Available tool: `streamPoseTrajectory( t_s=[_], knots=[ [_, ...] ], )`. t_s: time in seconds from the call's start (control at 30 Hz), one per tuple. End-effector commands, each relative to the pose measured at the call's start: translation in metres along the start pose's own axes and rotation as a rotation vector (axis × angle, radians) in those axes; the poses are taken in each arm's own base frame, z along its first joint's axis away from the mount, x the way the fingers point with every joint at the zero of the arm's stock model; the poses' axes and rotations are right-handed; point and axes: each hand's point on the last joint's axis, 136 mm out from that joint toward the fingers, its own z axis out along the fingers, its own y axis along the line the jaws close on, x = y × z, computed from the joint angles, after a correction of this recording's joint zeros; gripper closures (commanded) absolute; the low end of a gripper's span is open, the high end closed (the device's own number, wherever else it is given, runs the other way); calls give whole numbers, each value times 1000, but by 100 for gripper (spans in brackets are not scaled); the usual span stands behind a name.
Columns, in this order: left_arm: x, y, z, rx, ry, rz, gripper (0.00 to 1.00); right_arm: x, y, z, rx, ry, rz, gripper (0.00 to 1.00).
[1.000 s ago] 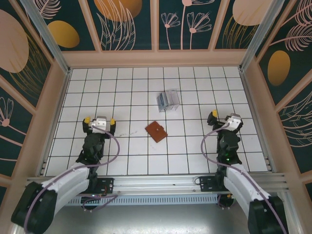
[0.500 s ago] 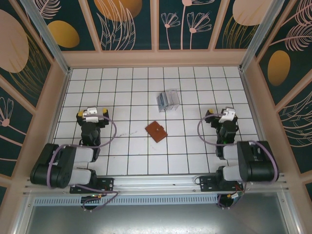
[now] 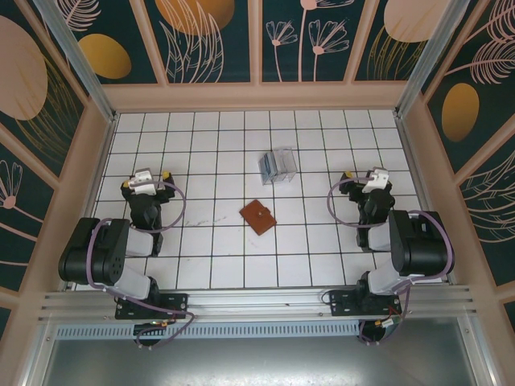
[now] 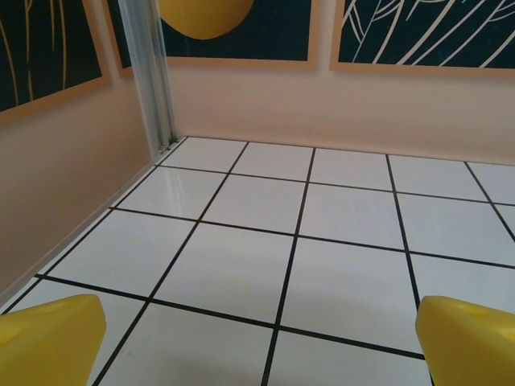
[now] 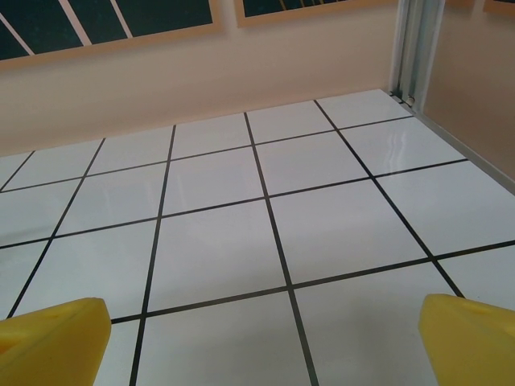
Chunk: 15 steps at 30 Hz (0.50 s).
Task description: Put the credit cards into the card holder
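Left gripper (image 3: 146, 179): gaping wide, holding nothing.
Right gripper (image 3: 368, 177): gaping too, carrying nothing.
Risk: credit cards (image 3: 270, 166) sitting inside clear box (image 3: 286, 157) (thin, likely slippery); clumsy pinching risks toppling it beside card holder (image 3: 257, 216).

left arm (image 3: 100, 253): folded tight above its base, elbow bulked at the near left, forearm pointed away from the base
left gripper (image 3: 146, 179): held low and forward, jaws spread wide, empty
left fingers (image 4: 48, 338): yellow tips seen at both lower corners of the wrist view, well apart
right arm (image 3: 414, 241): folded likewise, elbow at the near right, forearm pointed away from the base
right gripper (image 3: 368, 175): held low and forward, jaws spread wide, empty
right fingers (image 5: 471, 338): yellow tips at both lower corners, well apart
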Motion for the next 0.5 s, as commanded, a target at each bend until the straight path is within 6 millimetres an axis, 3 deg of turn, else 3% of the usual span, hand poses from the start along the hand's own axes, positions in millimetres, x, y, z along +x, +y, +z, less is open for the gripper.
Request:
streamPoseTrajectory(
  t_s=[0.0, 0.47],
  knots=[
    [-7, -1, 3, 10, -21, -30, 1, -9, 6, 2, -29, -28, -13, 1],
    [-8, -1, 1, 8, -28, -30, 1, -8, 6, 3, -28, -25, -11, 1]
  ],
)
